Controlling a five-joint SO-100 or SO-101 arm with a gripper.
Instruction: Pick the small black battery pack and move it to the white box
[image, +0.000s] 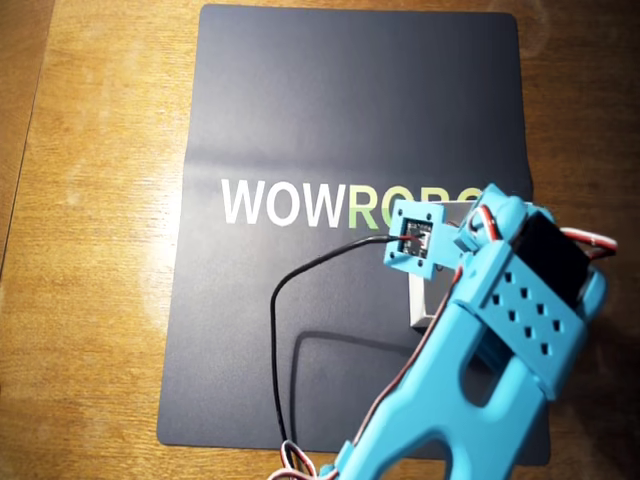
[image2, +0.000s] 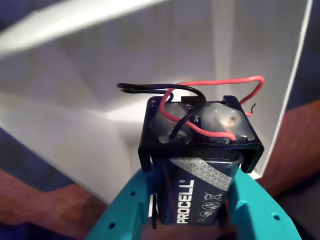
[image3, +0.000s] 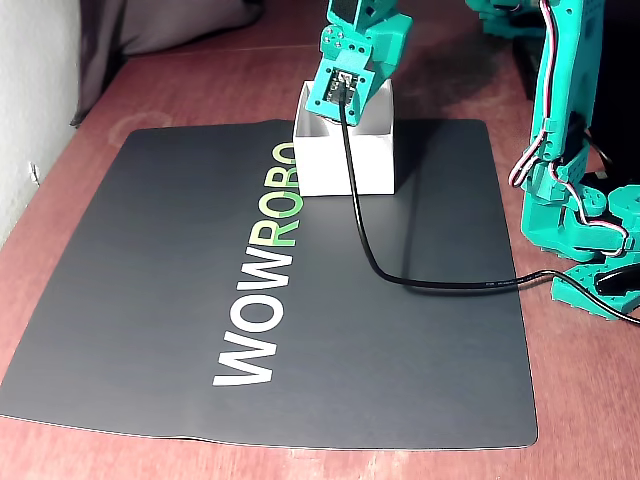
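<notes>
Battery (image2: 200, 185), black with white lettering, sat clamped between the teal fingers (image2: 127, 210) of the claw (image2: 192, 220) in the wrist view, its red and black wires looping above it. It hung over the open white box (image3: 345, 160), whose pale inner walls filled the background. The box stood on the dark mat (image3: 180, 300) on the wooden desk (image: 90, 250).

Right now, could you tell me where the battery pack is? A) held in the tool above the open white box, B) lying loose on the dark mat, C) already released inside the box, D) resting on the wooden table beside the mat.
A: the wrist view shows the tool clamped on the battery pack, with the white box open right below it.
</notes>
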